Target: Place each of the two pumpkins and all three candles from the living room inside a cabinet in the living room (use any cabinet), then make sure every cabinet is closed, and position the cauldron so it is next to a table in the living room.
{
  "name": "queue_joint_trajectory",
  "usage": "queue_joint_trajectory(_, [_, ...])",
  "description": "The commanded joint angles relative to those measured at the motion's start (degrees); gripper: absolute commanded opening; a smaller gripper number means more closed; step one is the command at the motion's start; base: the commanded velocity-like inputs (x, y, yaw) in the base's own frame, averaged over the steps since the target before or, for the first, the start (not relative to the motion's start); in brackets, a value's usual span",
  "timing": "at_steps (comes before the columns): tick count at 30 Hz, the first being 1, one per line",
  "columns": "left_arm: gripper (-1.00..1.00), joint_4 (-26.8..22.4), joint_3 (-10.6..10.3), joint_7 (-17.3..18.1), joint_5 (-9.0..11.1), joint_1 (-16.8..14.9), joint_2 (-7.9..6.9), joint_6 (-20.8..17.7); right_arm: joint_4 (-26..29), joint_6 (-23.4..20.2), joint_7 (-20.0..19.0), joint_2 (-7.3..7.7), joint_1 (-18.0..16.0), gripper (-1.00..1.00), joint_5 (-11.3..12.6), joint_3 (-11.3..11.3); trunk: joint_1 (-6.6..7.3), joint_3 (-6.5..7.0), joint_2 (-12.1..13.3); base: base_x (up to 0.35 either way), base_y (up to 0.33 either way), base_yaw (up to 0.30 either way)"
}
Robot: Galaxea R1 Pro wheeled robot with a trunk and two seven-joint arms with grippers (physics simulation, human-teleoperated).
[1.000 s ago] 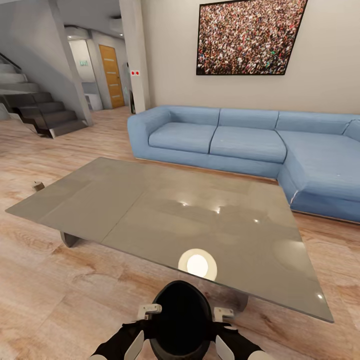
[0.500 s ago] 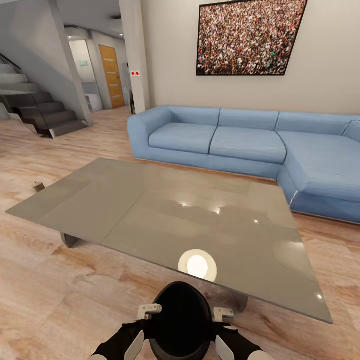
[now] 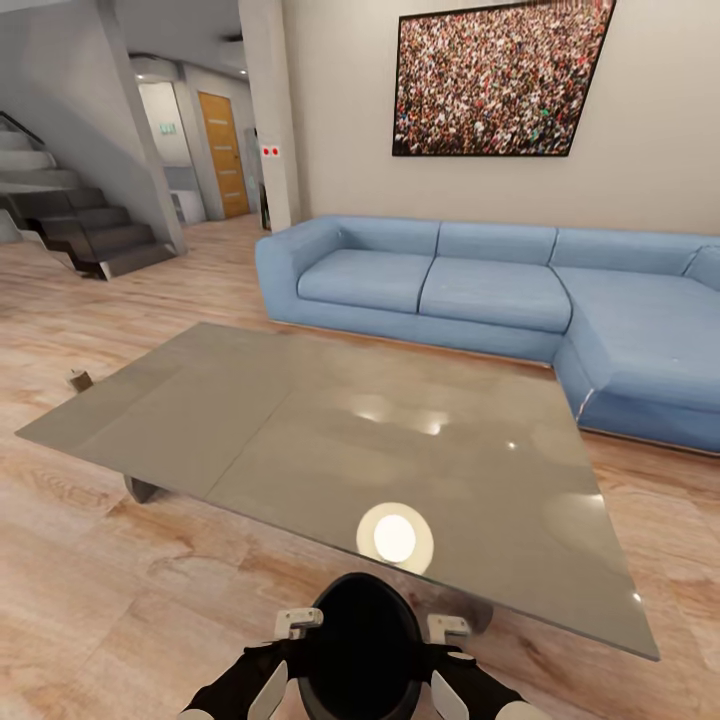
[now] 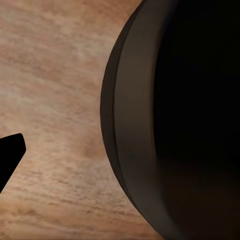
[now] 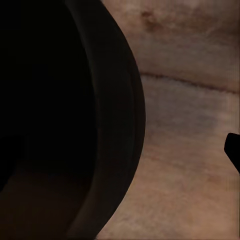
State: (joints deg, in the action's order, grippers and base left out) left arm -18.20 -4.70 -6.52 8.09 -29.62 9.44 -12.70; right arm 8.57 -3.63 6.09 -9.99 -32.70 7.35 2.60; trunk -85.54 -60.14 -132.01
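The black cauldron (image 3: 362,650) stands in front of me on the wooden floor, just short of the near edge of the grey glossy table (image 3: 300,420). My left gripper (image 3: 285,655) is at its left side and my right gripper (image 3: 447,662) is at its right side, both open astride its wall. In the left wrist view the cauldron's rim (image 4: 130,130) curves close by, with one dark fingertip (image 4: 10,155) outside it. The right wrist view has the cauldron wall (image 5: 115,115) and another fingertip (image 5: 233,150). Both inner fingers are hidden by the pot.
A blue corner sofa (image 3: 480,285) stands behind the table under a large framed picture (image 3: 495,80). A small object (image 3: 78,379) lies on the floor off the table's left corner. Stairs (image 3: 80,225) and a doorway (image 3: 222,150) are far left. A round light reflection (image 3: 395,537) shows on the tabletop.
The whole picture has shifted slightly, so the camera rose or tilted up a little. The cauldron stays between both open grippers, slightly lower against them.
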Motion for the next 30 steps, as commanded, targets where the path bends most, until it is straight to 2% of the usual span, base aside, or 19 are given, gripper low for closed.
queue_joint_trajectory(1, [1.00, -0.12, -0.49, -0.42, 0.61, 0.00, -0.04, -0.30, 0.13, -0.31, 0.26, 0.00, 0.01, 1.00, 0.56, 0.30, 0.24, 0.14, 0.40, 0.000, 0.000, 0.000])
queue_joint_trajectory(17, [1.00, -0.16, -0.32, -1.33, 0.65, -0.03, -0.55, -0.45, 0.04, -1.39, 0.13, 0.00, 0.01, 1.00, 0.65, 0.30, 3.75, 3.01, 6.82, 0.000, 0.000, 0.000])
queue_joint_trajectory(30, [1.00, -0.16, -0.36, -1.39, 0.58, 0.08, -0.54, -0.31, -0.05, -1.55, 0.15, 0.00, 0.01, 1.00, 0.65, 0.30, 3.75, 3.01, 6.82, -0.039, 0.015, 0.000])
